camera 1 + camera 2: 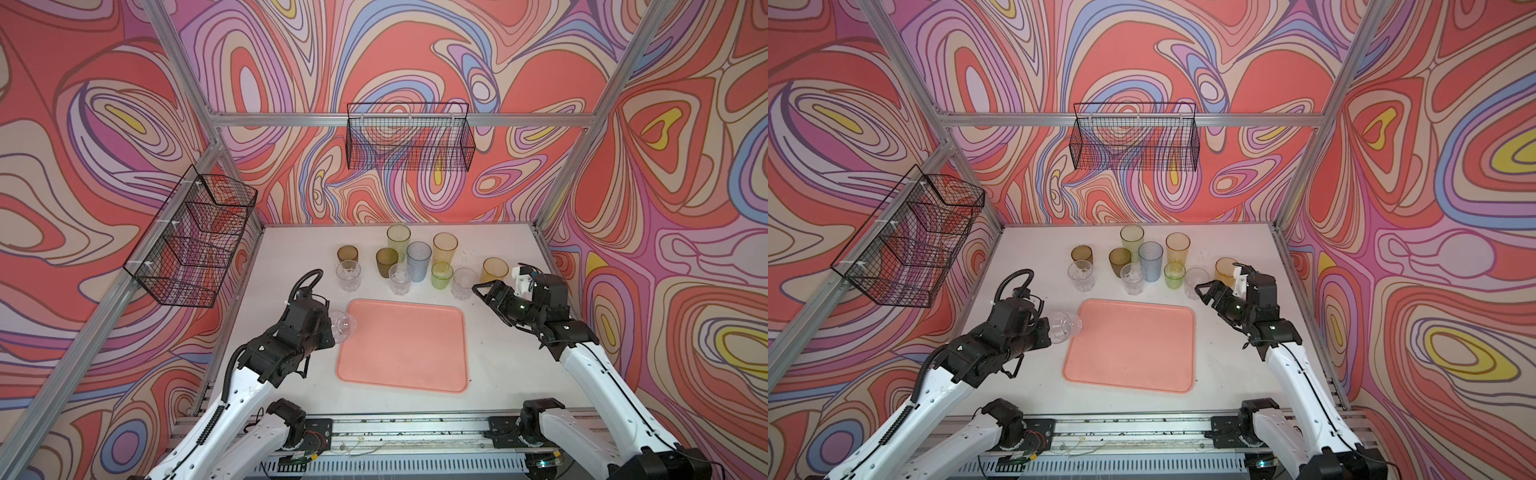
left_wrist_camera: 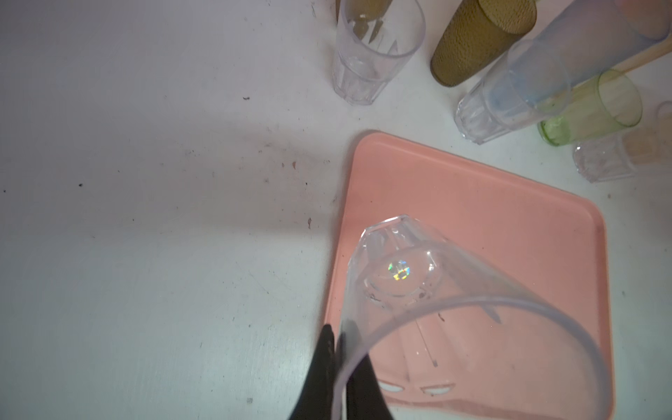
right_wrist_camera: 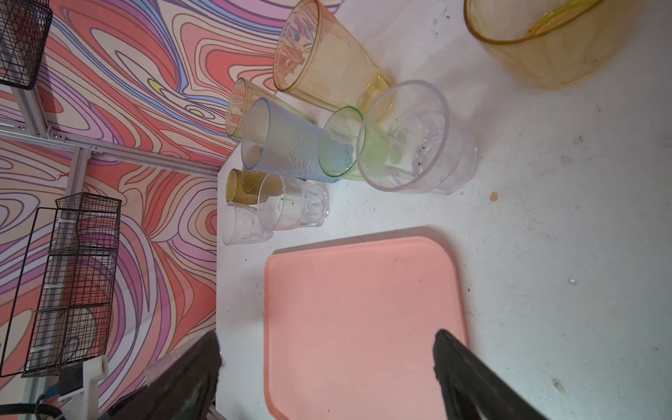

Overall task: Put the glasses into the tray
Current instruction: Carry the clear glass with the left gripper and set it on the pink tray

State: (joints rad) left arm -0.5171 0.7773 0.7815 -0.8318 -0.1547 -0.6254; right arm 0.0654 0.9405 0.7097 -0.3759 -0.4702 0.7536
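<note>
clear glass (image 1: 343, 326) is pinched by its rim in the left gripper (image 2: 338, 338), tipped, bottom over the edge of the pink tray (image 1: 403, 349); right gripper (image 3: 327, 334) gapes empty.

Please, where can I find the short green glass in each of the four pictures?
In both top views: the green glass stands in the front row, just right of the blue-grey glass.
Left wrist: the green glass stands beside the blue-grey glass.
Right wrist: the green glass is partly behind a clear glass.
Shared landmark: the pink tray, in front of the row.
</note>
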